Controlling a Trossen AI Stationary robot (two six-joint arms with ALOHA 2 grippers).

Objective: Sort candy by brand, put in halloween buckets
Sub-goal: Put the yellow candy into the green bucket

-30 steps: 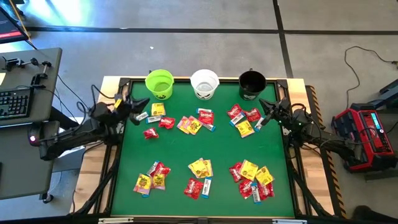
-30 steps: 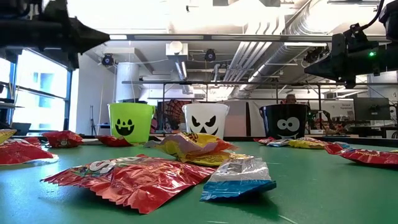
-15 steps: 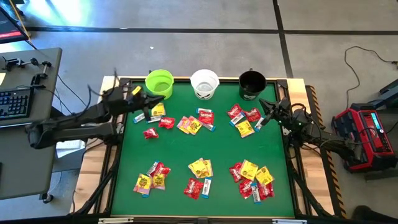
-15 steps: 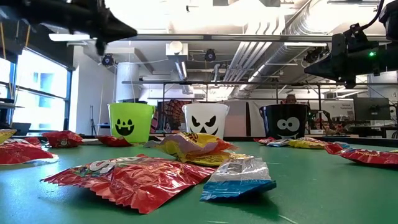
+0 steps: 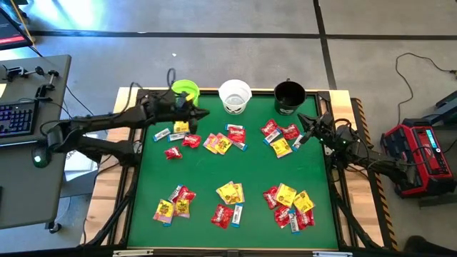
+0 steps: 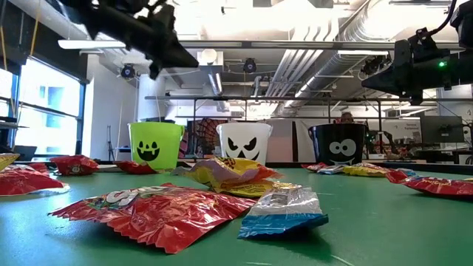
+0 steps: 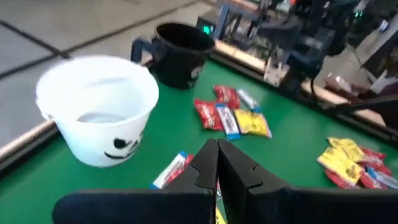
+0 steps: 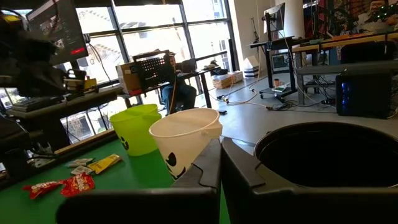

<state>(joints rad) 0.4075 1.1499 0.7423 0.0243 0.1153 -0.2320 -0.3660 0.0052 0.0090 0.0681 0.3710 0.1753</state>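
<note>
Candy (image 5: 230, 194): crinkled yellow, red, blue-white packets.

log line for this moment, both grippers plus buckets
left gripper: shut, empty, by green bucket | right gripper: shut, empty, near black bucket | candy: on table

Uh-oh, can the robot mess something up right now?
Maybe. The left gripper, fingers shut, hangs right by the lime green bucket; a sweeping arm could knock that light pail over. Nothing shows between its fingers, so it may need to open before grabbing candy. The candy piles mix red and yellow packets, so one grab could lift two brands. The right gripper waits near the black bucket.
</note>
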